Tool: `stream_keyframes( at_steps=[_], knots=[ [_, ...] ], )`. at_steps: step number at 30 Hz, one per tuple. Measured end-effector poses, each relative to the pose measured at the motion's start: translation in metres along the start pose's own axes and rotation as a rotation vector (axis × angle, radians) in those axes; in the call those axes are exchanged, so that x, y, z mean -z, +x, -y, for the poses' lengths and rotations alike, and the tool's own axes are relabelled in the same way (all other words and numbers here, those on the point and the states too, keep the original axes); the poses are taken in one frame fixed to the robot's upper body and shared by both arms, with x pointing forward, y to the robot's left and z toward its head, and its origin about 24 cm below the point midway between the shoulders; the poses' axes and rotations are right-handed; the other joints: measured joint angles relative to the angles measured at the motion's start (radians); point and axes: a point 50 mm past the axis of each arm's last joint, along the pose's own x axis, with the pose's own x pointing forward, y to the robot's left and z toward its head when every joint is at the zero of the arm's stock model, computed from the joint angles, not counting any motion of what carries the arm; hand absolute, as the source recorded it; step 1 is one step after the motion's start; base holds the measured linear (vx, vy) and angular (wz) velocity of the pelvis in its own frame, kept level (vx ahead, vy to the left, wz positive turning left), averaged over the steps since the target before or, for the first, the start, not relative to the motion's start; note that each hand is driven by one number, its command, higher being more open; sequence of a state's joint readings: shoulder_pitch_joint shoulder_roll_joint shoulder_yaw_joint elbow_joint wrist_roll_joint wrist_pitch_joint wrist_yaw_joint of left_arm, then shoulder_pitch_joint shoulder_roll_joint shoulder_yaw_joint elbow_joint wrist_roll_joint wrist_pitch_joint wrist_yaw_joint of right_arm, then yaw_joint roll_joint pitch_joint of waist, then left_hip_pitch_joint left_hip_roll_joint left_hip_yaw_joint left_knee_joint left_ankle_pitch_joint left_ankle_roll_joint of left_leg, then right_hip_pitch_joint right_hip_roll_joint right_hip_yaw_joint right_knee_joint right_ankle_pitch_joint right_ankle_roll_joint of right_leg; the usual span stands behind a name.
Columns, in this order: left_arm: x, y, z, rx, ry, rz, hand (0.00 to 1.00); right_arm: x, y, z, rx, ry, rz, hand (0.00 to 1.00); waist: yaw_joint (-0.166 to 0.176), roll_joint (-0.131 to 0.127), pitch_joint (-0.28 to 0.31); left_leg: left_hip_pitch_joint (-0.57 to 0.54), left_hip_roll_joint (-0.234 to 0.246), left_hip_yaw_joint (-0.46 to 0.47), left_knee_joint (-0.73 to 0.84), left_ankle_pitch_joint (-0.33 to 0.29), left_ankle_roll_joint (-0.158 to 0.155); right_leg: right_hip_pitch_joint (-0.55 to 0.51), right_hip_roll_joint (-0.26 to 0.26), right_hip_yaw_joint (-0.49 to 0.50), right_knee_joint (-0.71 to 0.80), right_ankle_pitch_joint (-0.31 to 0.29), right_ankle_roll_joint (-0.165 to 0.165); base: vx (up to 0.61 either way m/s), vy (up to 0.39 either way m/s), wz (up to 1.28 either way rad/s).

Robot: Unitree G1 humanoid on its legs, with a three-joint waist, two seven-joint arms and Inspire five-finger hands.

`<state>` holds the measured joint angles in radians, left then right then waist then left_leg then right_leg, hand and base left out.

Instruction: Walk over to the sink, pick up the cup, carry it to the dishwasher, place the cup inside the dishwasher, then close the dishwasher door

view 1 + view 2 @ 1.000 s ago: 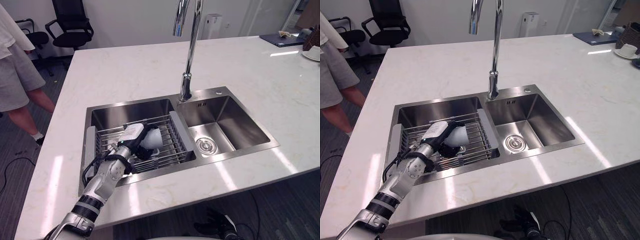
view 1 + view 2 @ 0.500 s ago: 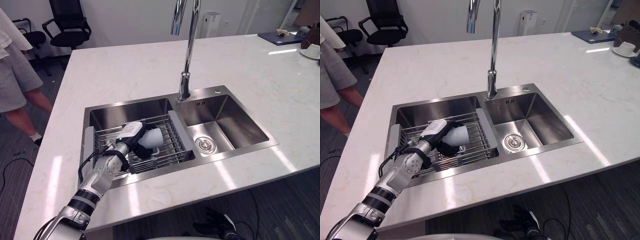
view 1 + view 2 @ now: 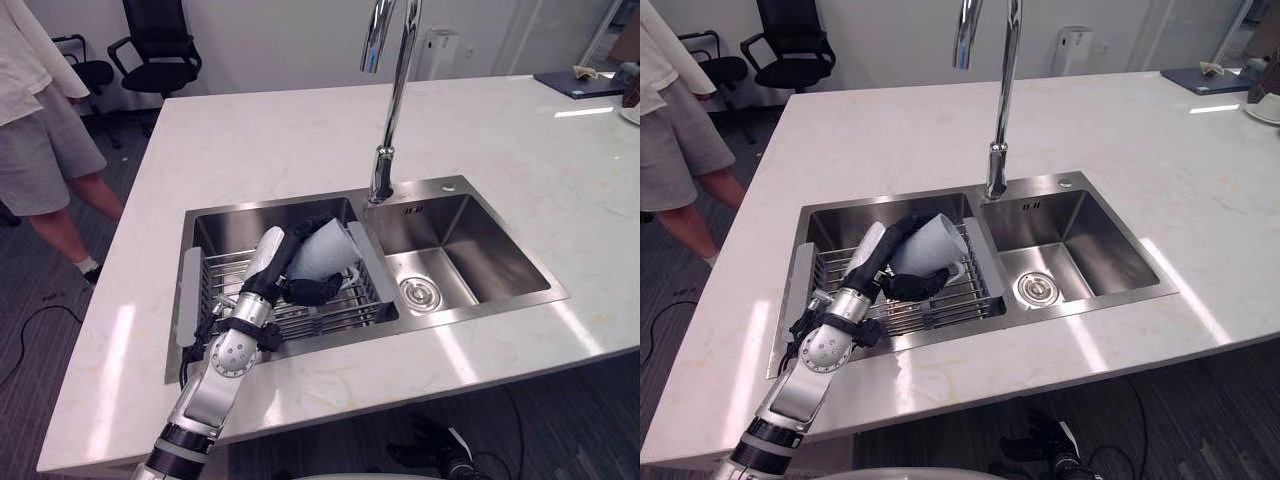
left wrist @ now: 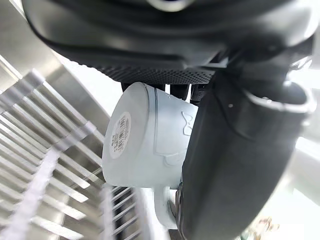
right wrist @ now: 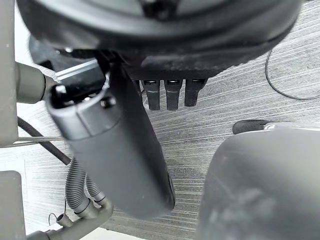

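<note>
I am gripping the white cup (image 3: 322, 252) in my left hand (image 3: 290, 283), my dark fingers curling round its side and my thumb pressing against it. The cup is tilting on its side over the wire rack (image 3: 330, 312), which is sitting in the left basin of the steel double sink (image 3: 480, 250), just beside the tall faucet (image 3: 395, 100). My right hand (image 5: 120, 150) is hanging relaxed, fingers loose, over grey floor (image 5: 240, 95). A person (image 3: 40, 130) is standing past the far left corner of the marble countertop (image 3: 250, 140).
</note>
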<state>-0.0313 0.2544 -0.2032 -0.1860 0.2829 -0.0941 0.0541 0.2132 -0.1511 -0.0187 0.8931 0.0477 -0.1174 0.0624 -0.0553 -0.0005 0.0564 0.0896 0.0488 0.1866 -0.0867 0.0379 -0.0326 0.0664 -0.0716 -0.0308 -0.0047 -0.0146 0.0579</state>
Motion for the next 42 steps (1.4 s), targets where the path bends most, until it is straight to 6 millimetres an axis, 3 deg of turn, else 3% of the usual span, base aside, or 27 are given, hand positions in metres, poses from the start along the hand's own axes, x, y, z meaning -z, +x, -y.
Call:
stream_keyframes(
  at_steps=[3, 7, 11, 21, 28, 32, 36, 38, 39, 40, 41, 42],
  knots=[
    [-0.017, -0.002, -0.009, -0.099, -0.119, 0.081, 0.3, 0.005, -0.002, 0.002, 0.016, 0.015, -0.013, 0.9, 0.015, 0.0, 0.0, 0.007, 0.0, -0.002, 0.0, 0.0, 0.0, 0.001, 0.0, -0.001, 0.017, -0.01, 0.0, 0.0, 0.0, 0.0],
    [-0.024, -0.014, -0.019, -0.207, -0.309, 0.119, 0.3, 0.008, -0.003, 0.003, 0.022, 0.019, -0.019, 0.9, 0.016, 0.001, -0.001, 0.013, 0.001, -0.001, 0.0, 0.0, 0.0, 0.003, 0.0, 0.001, 0.024, -0.013, -0.001, 0.0, 0.0, 0.0],
    [-0.016, -0.034, -0.019, -0.263, -0.438, 0.058, 0.3, 0.013, -0.006, 0.004, 0.039, 0.04, -0.032, 0.9, 0.021, 0.001, -0.003, 0.02, 0.003, 0.002, 0.0, -0.002, 0.0, 0.004, 0.001, 0.004, 0.037, -0.021, 0.0, 0.0, 0.0, 0.0],
    [0.003, -0.068, -0.013, -0.325, -0.531, -0.094, 0.3, 0.023, -0.012, 0.006, 0.065, 0.063, -0.05, 0.9, 0.041, -0.001, -0.006, 0.024, 0.005, 0.022, 0.013, -0.02, -0.002, -0.002, 0.003, 0.025, 0.056, -0.031, 0.002, 0.0, -0.006, -0.06],
    [0.007, -0.079, -0.007, -0.339, -0.579, -0.145, 0.3, 0.025, -0.013, 0.007, 0.073, 0.062, -0.054, 0.9, 0.068, -0.001, -0.027, 0.003, 0.029, 0.09, 0.118, -0.095, -0.005, -0.02, 0.011, 0.093, 0.07, -0.032, 0.002, 0.0, -0.002, -0.3],
    [0.001, -0.076, -0.008, -0.339, -0.584, -0.115, 0.3, 0.008, -0.009, 0.003, 0.078, 0.065, 0.01, 0.9, 0.07, -0.006, -0.019, -0.077, 0.067, 0.136, 0.267, -0.167, -0.004, -0.084, 0.023, 0.136, 0.129, -0.031, 0.011, -0.02, 0.0, -0.36],
    [-0.008, -0.07, -0.003, -0.311, -0.604, -0.078, 0.3, -0.001, -0.007, 0.002, 0.087, 0.069, 0.041, 0.9, 0.073, -0.01, 0.007, -0.096, 0.087, 0.136, 0.322, -0.202, 0.016, -0.128, 0.026, 0.066, 0.234, -0.043, 0.039, -0.11, -0.017, -0.04],
    [-0.008, -0.07, -0.002, -0.306, -0.599, -0.079, 0.3, -0.005, -0.005, 0.0, 0.087, 0.072, 0.055, 0.9, 0.083, -0.007, 0.012, -0.099, 0.088, 0.13, 0.344, -0.204, 0.029, -0.184, -0.011, -0.004, 0.562, -0.166, 0.052, -0.07, -0.02, 0.17],
    [-0.008, -0.07, -0.002, -0.306, -0.599, -0.078, 0.3, -0.005, -0.005, -0.001, 0.085, 0.074, 0.054, 0.9, 0.087, -0.012, 0.01, -0.106, 0.085, 0.121, 0.356, -0.205, 0.03, -0.178, -0.023, -0.014, 0.624, -0.179, 0.064, -0.04, -0.047, 0.36],
    [-0.009, -0.07, -0.002, -0.308, -0.599, -0.073, 0.3, -0.008, -0.004, -0.002, 0.081, 0.074, 0.062, 0.9, 0.102, -0.019, 0.004, -0.133, 0.078, 0.105, 0.384, -0.205, 0.03, -0.159, -0.038, -0.022, 0.652, -0.202, 0.081, -0.06, -0.077, 0.36],
    [-0.008, -0.069, -0.003, -0.309, -0.599, -0.073, 0.3, -0.014, -0.002, -0.002, 0.081, 0.073, 0.079, 0.9, 0.122, -0.032, -0.002, -0.171, 0.072, 0.093, 0.404, -0.197, 0.016, -0.164, -0.034, -0.03, 0.588, -0.208, 0.078, -0.06, -0.068, 0.25],
    [-0.008, -0.069, -0.002, -0.309, -0.603, -0.075, 0.3, -0.017, -0.001, -0.001, 0.082, 0.071, 0.088, 0.9, 0.138, -0.025, -0.009, -0.187, 0.072, 0.088, 0.399, -0.187, 0.015, -0.163, -0.028, -0.035, 0.543, -0.208, 0.077, -0.06, -0.048, 0.06]
  ],
)
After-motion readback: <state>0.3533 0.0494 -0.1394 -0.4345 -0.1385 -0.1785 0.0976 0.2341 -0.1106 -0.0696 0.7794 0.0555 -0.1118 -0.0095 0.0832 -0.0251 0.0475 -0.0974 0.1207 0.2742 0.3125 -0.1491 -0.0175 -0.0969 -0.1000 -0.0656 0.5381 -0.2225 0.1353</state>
